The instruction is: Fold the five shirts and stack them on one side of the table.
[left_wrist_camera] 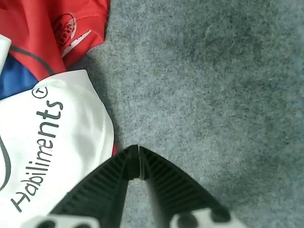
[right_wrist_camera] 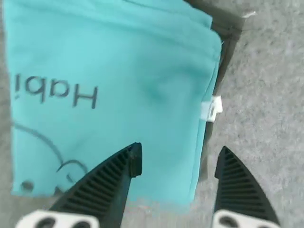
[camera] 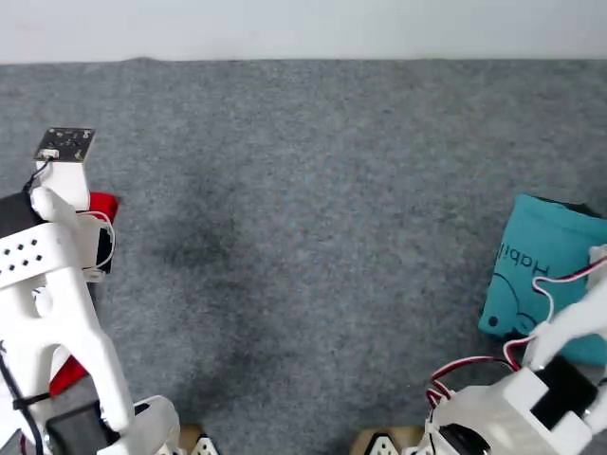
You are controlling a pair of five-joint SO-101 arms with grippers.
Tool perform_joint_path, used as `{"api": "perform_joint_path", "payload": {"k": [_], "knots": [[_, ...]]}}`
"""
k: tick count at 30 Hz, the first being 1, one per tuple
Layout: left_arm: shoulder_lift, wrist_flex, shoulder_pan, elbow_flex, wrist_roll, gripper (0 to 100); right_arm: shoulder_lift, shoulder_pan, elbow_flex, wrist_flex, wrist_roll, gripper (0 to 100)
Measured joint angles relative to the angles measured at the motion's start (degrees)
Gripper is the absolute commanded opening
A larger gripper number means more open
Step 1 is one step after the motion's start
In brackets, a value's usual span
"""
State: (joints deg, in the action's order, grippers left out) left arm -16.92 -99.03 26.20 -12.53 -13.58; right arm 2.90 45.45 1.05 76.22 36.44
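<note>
A folded teal shirt [camera: 542, 265] with black print lies at the table's right edge, on top of a darker garment [right_wrist_camera: 228, 33]. My right gripper [right_wrist_camera: 179, 159] hangs open just above the teal shirt [right_wrist_camera: 118, 90], one finger over the cloth and the other past its edge. At the left edge lie a white shirt [left_wrist_camera: 47, 142] with black lettering, a red shirt [left_wrist_camera: 52, 28] and a bit of blue cloth [left_wrist_camera: 14, 78]. My left gripper [left_wrist_camera: 138, 159] is shut with nothing in it, over bare felt beside the white shirt. The red shirt [camera: 100, 209] peeks out behind the left arm.
Grey felt [camera: 313, 209] covers the table, with a wide bare stretch between the two arms. A white wall [camera: 303, 28] runs along the far edge. The arm bases [camera: 474, 417] stand at the near edge.
</note>
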Motion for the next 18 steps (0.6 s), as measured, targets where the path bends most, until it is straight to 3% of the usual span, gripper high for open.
{"api": "perform_joint_path", "payload": {"k": [3,7,13,18], "knots": [[0.0,0.0,0.0,0.0,0.0,0,0.0,-1.1,3.5,7.9,0.0,18.7],[0.0,0.0,0.0,0.0,0.0,0,0.0,-5.5,4.1,14.5,0.0,0.8],[0.0,0.0,0.0,0.0,0.0,0,1.5,-13.6,-0.5,14.6,0.0,0.9],[0.0,0.0,0.0,0.0,0.0,0,5.1,-17.7,-9.5,6.5,0.0,1.0]]}}
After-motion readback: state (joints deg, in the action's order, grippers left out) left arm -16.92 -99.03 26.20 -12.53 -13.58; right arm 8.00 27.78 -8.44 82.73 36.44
